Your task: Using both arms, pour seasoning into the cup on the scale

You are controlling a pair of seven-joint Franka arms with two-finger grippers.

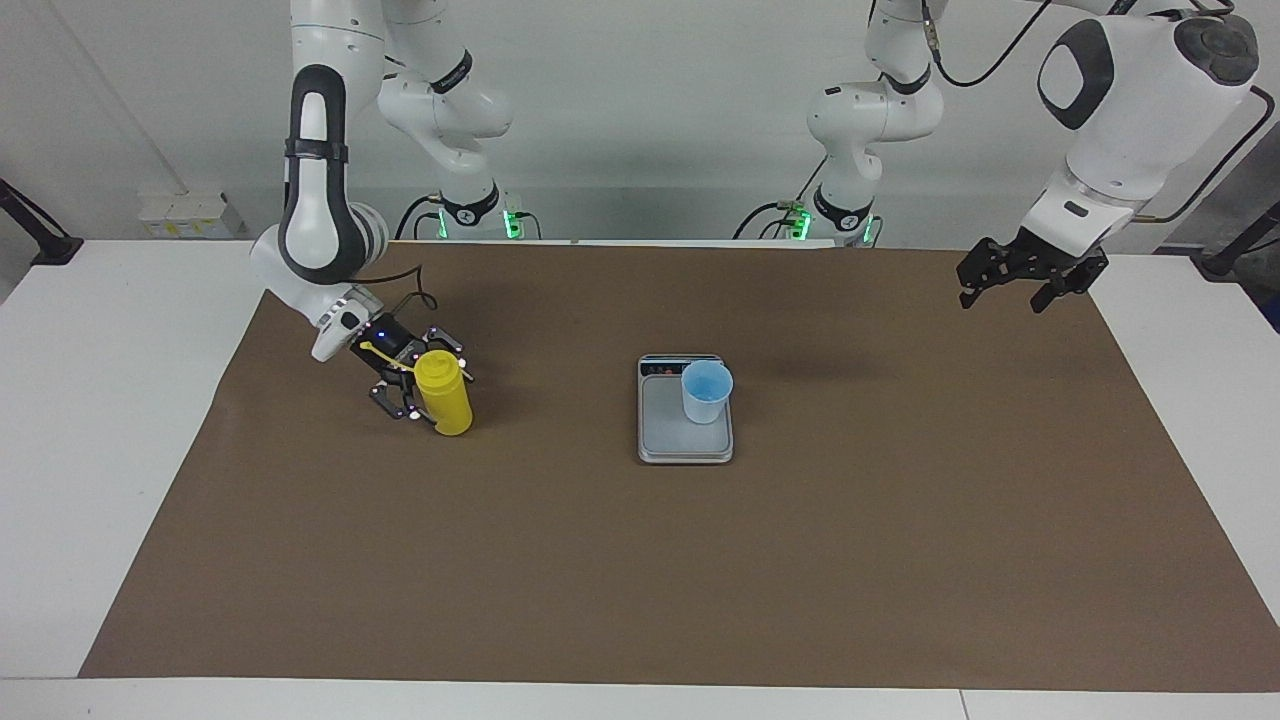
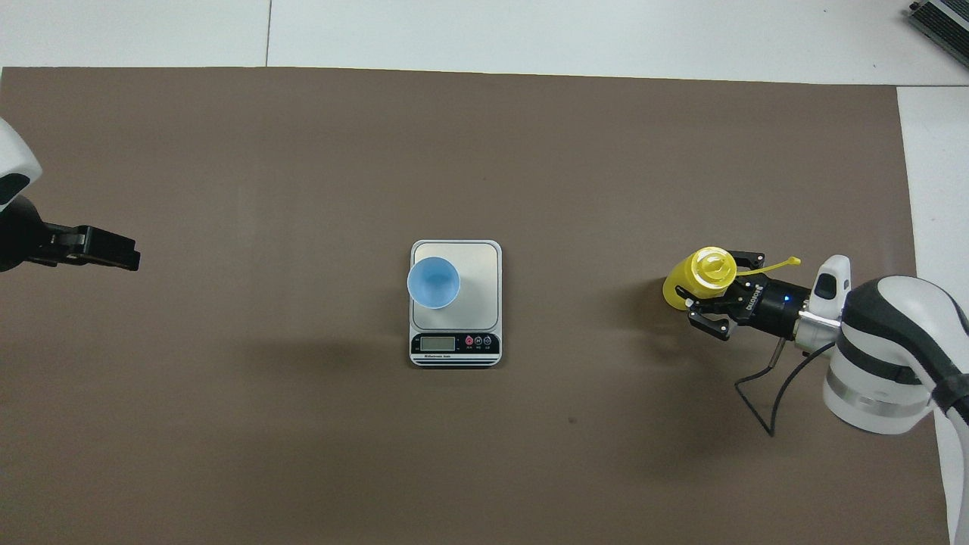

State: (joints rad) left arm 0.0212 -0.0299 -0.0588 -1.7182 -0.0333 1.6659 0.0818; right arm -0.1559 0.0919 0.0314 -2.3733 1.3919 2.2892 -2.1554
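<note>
The yellow seasoning bottle (image 1: pixel 447 402) (image 2: pixel 710 269) stands upright on the brown mat toward the right arm's end of the table, its cap strap trailing back over the gripper. My right gripper (image 1: pixel 433 390) (image 2: pixel 700 294) is low at the mat, opening around the bottle from the side. The light-blue cup (image 1: pixel 706 392) (image 2: pixel 433 282) stands on the silver scale (image 1: pixel 668 432) (image 2: pixel 475 265) at mid-table, on the corner toward the left arm. My left gripper (image 1: pixel 1003 298) (image 2: pixel 113 254) waits open in the air over the mat's edge at the left arm's end.
The brown mat (image 1: pixel 700 560) covers most of the white table (image 1: pixel 90 400). The scale's display strip (image 2: pixel 454 344) faces the robots. A black cable (image 2: pixel 757 393) loops in the air beside the right wrist.
</note>
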